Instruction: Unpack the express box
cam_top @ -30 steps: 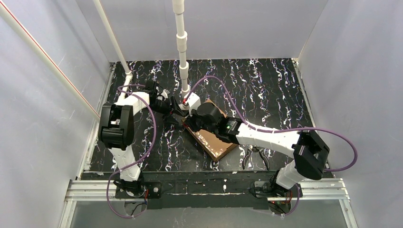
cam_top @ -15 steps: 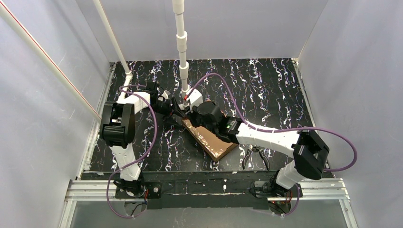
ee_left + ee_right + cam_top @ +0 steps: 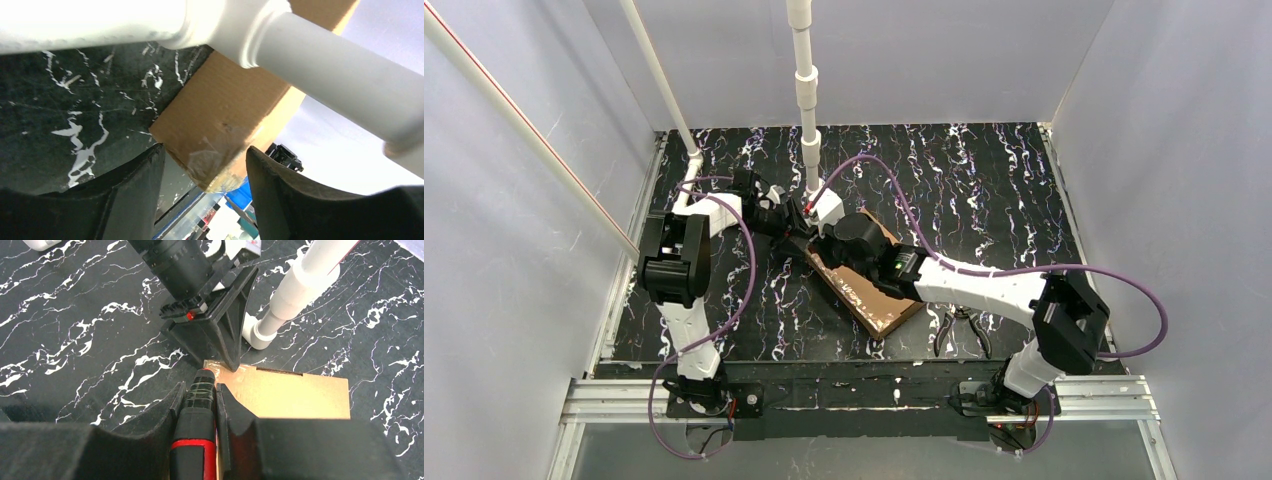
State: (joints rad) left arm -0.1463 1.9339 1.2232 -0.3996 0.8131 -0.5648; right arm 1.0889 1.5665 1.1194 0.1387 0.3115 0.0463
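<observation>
Black marbled table (image 3: 984,180), express box (image 3: 876,302) partly under right arm (image 3: 974,283)

express box (image 3: 879,305) half hidden under right arm (image 3: 969,282), red-black tool (image 3: 196,430) cut off below

top: overhead, far | wrists: close, low | shared: express box (image 3: 220,115) corner

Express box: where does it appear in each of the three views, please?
Top external: express box at the centre, partly under the right arm.
Left wrist: its corner at the centre, between the left gripper fingers.
Right wrist: lower right, beside the black-and-red tool in the right gripper.
Shared landmark: the white pipe.
</observation>
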